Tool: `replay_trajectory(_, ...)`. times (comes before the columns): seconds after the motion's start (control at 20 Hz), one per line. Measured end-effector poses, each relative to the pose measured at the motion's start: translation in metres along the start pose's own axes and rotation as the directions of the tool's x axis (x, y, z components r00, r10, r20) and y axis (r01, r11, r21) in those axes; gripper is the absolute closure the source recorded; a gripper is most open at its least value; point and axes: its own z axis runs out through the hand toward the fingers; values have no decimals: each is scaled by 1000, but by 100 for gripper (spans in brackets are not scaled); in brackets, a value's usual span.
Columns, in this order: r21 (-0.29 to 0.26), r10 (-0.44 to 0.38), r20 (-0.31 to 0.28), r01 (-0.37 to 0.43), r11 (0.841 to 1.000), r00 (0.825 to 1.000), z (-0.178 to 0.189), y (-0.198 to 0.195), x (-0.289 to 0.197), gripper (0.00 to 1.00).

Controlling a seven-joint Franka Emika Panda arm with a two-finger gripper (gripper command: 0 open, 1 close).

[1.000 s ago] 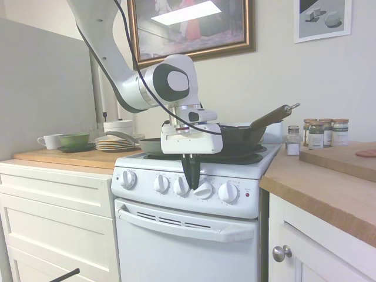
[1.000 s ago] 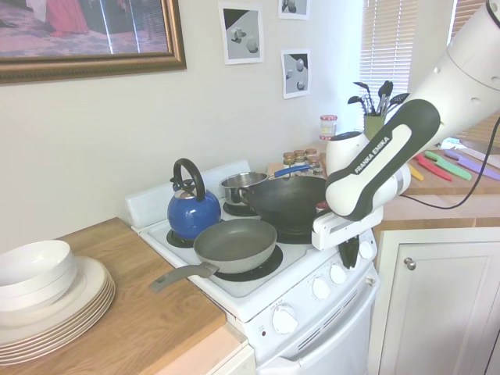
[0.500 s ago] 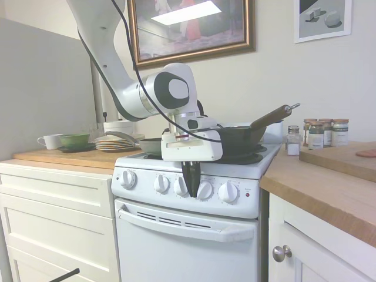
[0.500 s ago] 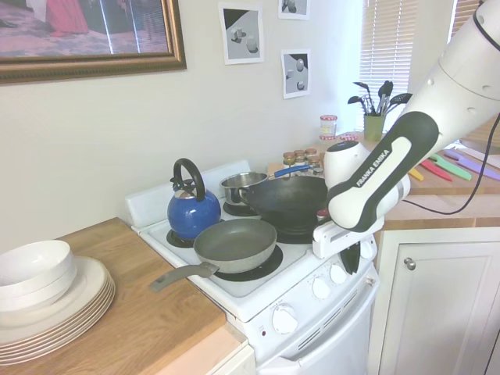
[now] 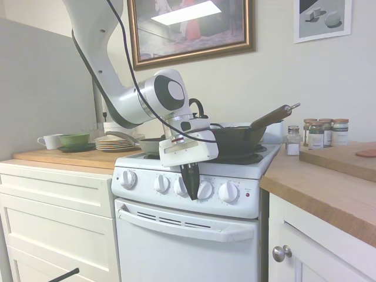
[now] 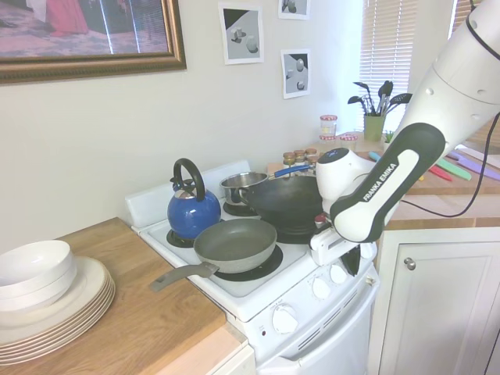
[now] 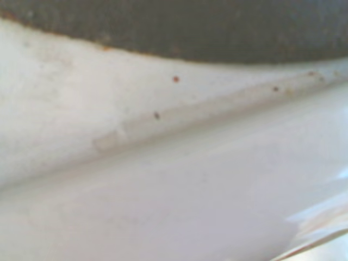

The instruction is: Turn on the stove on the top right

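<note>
In the first exterior view the stove (image 5: 194,205) fills the lower middle of the frame, its row of five white knobs running across the front panel. At the left end sits the first knob (image 5: 128,179), then the second knob (image 5: 161,183). My claw (image 5: 191,189) hangs point-down in front of the panel at mid-frame, tilted a little, its dark fingers pressed together with no gap I can see, and I judge them to be holding nothing, just right of the third knob (image 5: 181,186), which they leave largely in view. Just right of it stand the fourth knob (image 5: 204,190) and the fifth knob (image 5: 228,192), then the small red light (image 5: 247,194) at the panel's right end.

The main risk, as I judge it, is that I pick the wrong knob: the panel shows no readable labels from here, so I cannot tell which knob governs the top right burner. A second risk is slipping. My fingers sit tilted beside a smooth round knob, and a twist could skid off it or nudge the fourth knob just beside it.

On the stove top, the grey frying pan (image 6: 235,244) and the black wok (image 5: 235,140) sit on burners; heating the wrong coil would warm an empty pan. The wrist view shows blurred white enamel with a dark grey band across the top.
</note>
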Motion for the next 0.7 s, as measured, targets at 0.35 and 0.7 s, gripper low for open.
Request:
replay_trajectory(0.35,88,-36,38,33,996,999,-27,3,-6,100)
replay_trajectory(0.7,152,-56,71,45,987,996,-52,26,-29,100)
